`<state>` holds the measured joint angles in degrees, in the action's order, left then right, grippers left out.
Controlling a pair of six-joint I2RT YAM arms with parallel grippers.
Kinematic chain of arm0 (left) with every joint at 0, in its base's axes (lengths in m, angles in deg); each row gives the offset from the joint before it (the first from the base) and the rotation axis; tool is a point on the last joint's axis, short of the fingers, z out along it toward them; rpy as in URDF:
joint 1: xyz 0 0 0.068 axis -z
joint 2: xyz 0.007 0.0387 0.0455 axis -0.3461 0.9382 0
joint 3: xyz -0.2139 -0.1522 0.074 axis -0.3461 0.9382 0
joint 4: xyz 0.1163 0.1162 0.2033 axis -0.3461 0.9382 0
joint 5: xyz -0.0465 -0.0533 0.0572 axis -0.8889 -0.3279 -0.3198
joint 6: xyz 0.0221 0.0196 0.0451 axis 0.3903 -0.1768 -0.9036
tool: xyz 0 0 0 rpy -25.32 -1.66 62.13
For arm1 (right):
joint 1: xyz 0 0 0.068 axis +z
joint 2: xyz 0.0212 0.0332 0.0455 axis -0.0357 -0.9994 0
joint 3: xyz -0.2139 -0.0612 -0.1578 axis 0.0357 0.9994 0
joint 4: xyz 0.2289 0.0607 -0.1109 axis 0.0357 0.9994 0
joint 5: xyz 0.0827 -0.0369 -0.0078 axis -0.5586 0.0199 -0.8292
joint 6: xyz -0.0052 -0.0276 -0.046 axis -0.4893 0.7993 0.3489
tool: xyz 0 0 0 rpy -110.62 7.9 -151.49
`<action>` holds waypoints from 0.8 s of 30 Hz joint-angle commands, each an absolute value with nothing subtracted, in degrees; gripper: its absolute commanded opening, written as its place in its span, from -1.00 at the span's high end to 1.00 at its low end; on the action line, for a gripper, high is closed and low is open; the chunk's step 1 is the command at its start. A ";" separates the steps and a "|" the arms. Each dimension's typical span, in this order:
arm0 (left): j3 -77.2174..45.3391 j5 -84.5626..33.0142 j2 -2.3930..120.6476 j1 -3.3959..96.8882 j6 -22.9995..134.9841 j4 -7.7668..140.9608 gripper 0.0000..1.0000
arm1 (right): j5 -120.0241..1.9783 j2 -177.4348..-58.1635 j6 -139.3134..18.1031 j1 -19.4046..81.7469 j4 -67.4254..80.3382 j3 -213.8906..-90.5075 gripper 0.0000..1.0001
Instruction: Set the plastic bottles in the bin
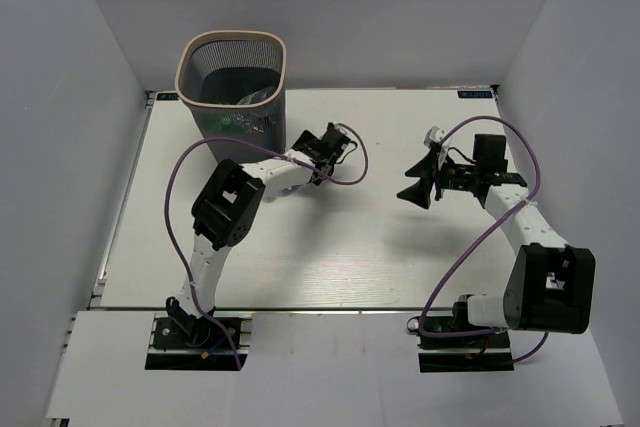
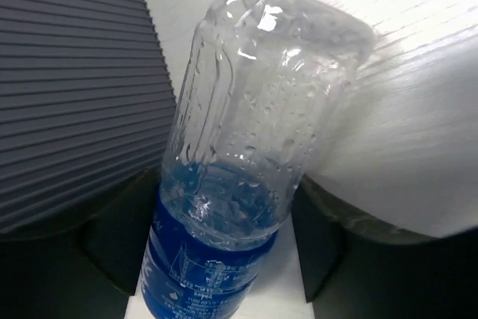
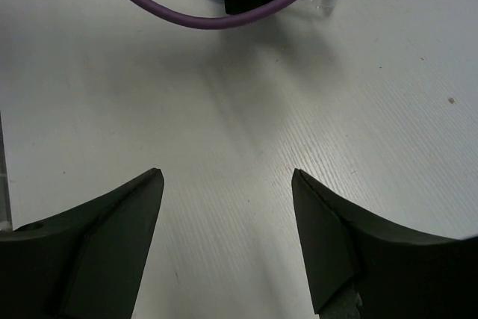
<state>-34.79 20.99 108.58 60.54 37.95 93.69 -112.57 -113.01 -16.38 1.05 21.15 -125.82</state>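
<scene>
Bottle of clear plastic with a blue label (image 2: 246,147) lay between the left claw's open fingers, about to be gripped near the label with its long clear end jutting free. It lay on the white counter (image 1: 330,257), just beside the dark mesh wall of the tall beige-rimmed bin (image 1: 232,38), not above the opening. A short lift would likely knock that free end against the mesh or rim. Droplets on the smooth plastic suggested it might twist or slip. The right claw (image 3: 226,175) hovered wide and empty, well apart.
</scene>
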 commanded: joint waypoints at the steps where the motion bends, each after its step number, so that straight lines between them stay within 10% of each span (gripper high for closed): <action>1: -35.97 6.55 106.95 61.20 38.44 94.19 -0.32 | -114.14 -110.64 -16.88 0.90 21.24 -124.38 -0.50; 4: -33.44 -3.41 102.75 62.34 37.83 92.88 0.06 | -114.14 -110.37 -16.88 0.90 21.24 -123.85 -0.47; 11: -30.95 -23.57 86.93 62.35 38.70 83.29 0.17 | -114.49 -110.28 -16.35 0.90 21.86 -123.15 -0.44; 24: -39.66 -6.37 70.83 56.99 50.65 67.83 0.22 | -113.96 -109.49 -15.38 0.81 22.03 -121.92 -0.44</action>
<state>-38.38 -12.58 74.24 58.70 46.83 72.82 -112.85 -111.11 -16.27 1.03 21.67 -122.72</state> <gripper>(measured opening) 0.599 0.721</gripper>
